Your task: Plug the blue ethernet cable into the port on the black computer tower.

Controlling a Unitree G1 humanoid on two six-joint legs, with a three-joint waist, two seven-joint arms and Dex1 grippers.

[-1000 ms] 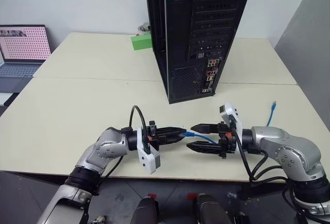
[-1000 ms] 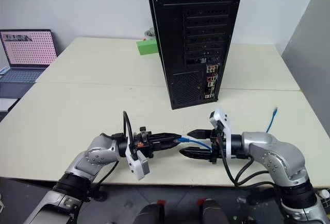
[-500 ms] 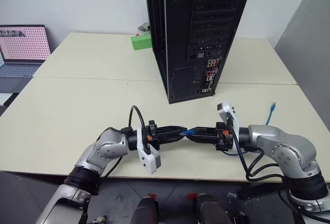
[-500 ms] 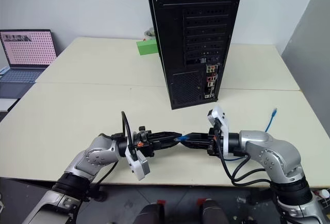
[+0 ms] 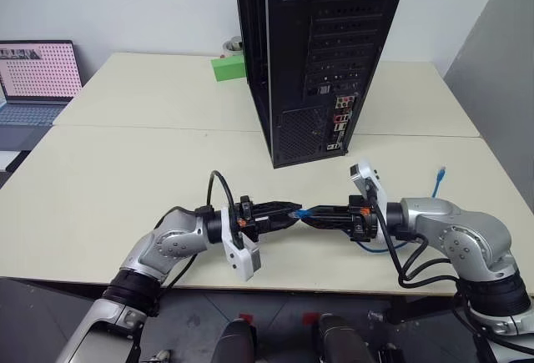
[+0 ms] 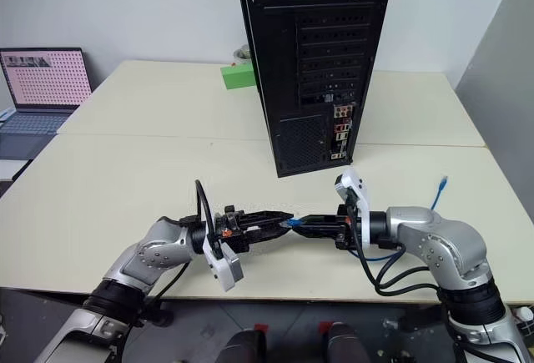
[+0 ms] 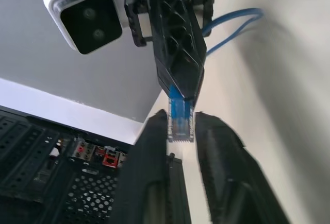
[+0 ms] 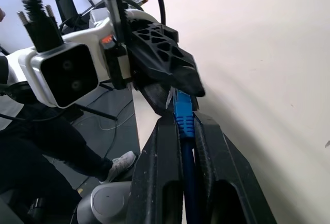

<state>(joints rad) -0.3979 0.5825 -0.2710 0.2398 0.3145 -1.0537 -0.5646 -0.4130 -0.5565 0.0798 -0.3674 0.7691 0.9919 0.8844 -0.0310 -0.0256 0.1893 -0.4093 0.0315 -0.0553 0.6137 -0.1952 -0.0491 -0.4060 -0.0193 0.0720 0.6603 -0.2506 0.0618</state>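
Two claws meet tip to tip low over the near edge of the cream bench (image 5: 125, 154), with the blue ethernet cable (image 5: 306, 210) passing between them. The right claw (image 5: 310, 216) is closed on the cable just behind its plug, the blue boot pinched between its two black fingers (image 8: 165, 152), as the right wrist view shows. From there the cable runs back along the right arm, loops below the wrist, and its other end (image 5: 440, 176) lies on the bench far to the right, plug pointing away.

The left claw (image 5: 290, 210) points right toward it. In the left wrist view its fingers (image 7: 154, 147) stand slightly parted on either side of the clear plug (image 7: 180, 126); whether they touch the plug cannot be told.

The black computer tower (image 5: 321, 54) stands upright on the far side of the bench, beyond both claws, its rear panel facing the near right. The cluster of coloured connectors (image 5: 340, 117) sits low on that panel; the port itself is too small to pick out among them. A green block (image 5: 227, 68) lies behind the tower on the left, and a laptop (image 5: 35, 79) with a lit screen sits at the far left.
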